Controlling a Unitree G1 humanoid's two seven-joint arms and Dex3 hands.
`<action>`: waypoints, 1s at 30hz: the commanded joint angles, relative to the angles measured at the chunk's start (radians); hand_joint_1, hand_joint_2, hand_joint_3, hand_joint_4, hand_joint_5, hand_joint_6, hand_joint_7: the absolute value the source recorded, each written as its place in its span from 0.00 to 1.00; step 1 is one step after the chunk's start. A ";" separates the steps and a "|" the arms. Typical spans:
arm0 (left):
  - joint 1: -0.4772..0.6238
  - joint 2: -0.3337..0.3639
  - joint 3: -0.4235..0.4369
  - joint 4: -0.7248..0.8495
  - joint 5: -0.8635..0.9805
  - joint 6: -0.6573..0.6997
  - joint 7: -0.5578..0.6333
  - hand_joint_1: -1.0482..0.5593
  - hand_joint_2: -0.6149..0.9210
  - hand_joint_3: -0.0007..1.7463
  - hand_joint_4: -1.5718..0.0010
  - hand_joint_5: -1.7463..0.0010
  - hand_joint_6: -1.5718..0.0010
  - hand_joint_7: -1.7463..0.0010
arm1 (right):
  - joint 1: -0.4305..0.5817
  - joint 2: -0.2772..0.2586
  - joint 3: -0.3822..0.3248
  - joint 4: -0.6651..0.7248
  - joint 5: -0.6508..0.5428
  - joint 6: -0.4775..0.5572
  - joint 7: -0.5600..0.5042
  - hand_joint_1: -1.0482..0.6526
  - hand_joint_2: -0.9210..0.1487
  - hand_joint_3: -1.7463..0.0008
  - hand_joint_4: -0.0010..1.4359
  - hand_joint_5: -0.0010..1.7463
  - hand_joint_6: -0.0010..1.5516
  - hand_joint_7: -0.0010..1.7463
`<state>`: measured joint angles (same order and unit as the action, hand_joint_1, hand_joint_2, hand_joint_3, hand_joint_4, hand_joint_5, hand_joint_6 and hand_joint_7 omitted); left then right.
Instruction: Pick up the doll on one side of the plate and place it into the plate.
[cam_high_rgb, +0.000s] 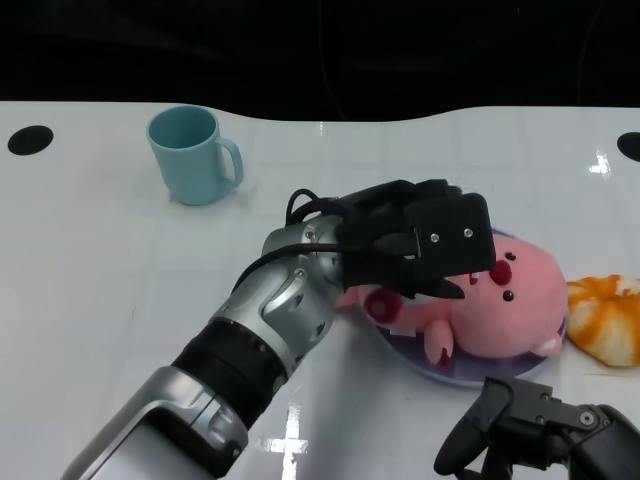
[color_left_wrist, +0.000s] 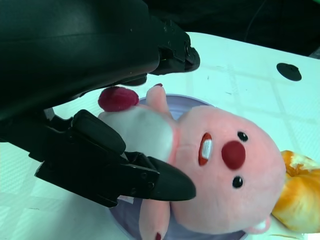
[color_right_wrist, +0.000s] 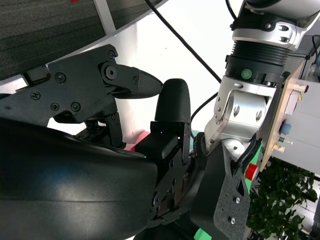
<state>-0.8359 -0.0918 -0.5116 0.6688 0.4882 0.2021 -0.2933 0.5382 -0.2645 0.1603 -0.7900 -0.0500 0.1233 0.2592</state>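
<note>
A glossy white desk (cam_high_rgb: 120, 290) is filling the scene under a dark backdrop, with a teal mug (cam_high_rgb: 192, 153) standing at about ten o'clock from the plate (cam_high_rgb: 420, 362). The pink doll (cam_high_rgb: 500, 305) is lying on its back in the lavender plate, head toward three o'clock, so the placing looks largely done. The left hand (cam_high_rgb: 420, 245) is reaching over the doll's body, its fingers (color_left_wrist: 125, 175) arching around the white belly, apparently steadying or setting it down; whether they are gripping or only touching I cannot tell. An orange-and-white thing (cam_high_rgb: 608, 315) is sitting just beside the plate at three o'clock. The right hand (cam_high_rgb: 530, 430) is waiting at five o'clock, fingers closed together, holding nothing.
</note>
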 joint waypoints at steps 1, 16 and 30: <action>0.021 0.030 -0.012 -0.050 0.012 -0.012 -0.013 0.04 1.00 0.28 1.00 1.00 1.00 1.00 | 0.009 -0.008 -0.013 0.003 0.009 -0.016 0.004 0.45 0.11 0.66 0.45 0.91 0.38 0.73; 0.283 0.130 0.094 -0.474 -0.071 -0.052 0.000 0.12 1.00 0.24 0.94 0.96 0.92 0.96 | 0.011 -0.012 -0.035 0.009 0.018 -0.027 0.013 0.45 0.10 0.67 0.46 0.90 0.38 0.74; 0.550 0.140 0.268 -0.816 -0.332 -0.065 -0.003 0.31 1.00 0.15 0.97 0.36 0.77 0.83 | 0.009 -0.016 -0.032 0.040 -0.004 -0.071 0.020 0.45 0.10 0.68 0.46 0.90 0.39 0.72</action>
<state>-0.3109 0.0369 -0.2620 -0.1203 0.1789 0.1505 -0.2974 0.5440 -0.2732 0.1286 -0.7524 -0.0505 0.0651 0.2800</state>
